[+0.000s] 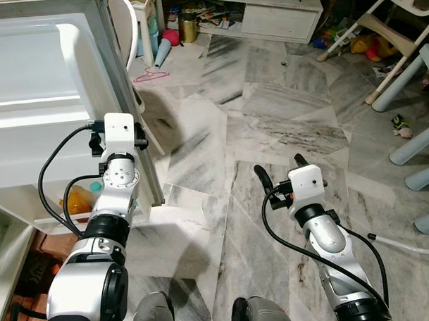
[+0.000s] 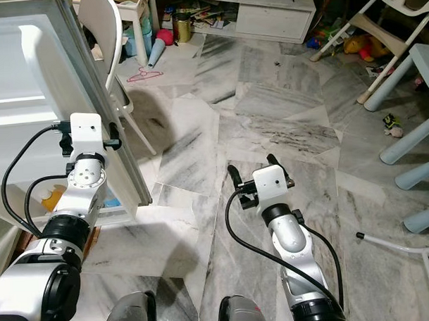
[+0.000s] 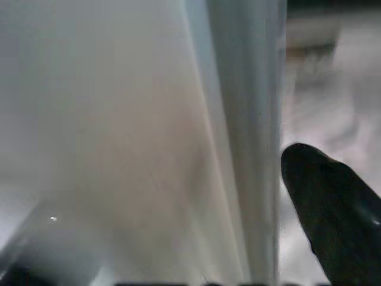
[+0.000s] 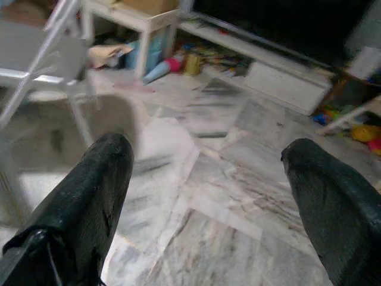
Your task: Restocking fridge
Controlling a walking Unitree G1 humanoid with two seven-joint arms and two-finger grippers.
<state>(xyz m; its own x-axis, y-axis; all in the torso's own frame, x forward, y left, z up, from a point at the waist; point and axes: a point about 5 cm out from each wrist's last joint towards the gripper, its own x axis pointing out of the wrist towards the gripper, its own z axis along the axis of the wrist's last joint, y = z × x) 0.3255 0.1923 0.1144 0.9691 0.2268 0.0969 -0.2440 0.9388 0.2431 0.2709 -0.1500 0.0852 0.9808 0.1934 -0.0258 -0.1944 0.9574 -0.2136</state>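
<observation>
Two hands are in play, and only the left one is at the white fridge door (image 1: 42, 75), which stands swung open on the robot's left with its inner liner and moulded shelf ledges facing the camera. The left hand (image 1: 116, 143) sits right at the door's grey outer edge (image 3: 250, 119), and the wrist view looks along that edge with one black finger (image 3: 333, 226) on the floor side of it; whether the fingers are pinched on the edge or parted I cannot tell. Its place there reads as steadying or swinging the door so the lower bins stay reachable. An orange bottle and a clear bottle with a teal cap (image 1: 80, 200) sit low in the door's bottom shelf, beside the arm. The door's long axis runs upright, and its free edge points out toward the grey-veined marble floor (image 1: 269, 116). The right hand (image 1: 280, 174) hovers well above that floor, fingers spread wide and grasping nothing, seemingly kept free.
</observation>
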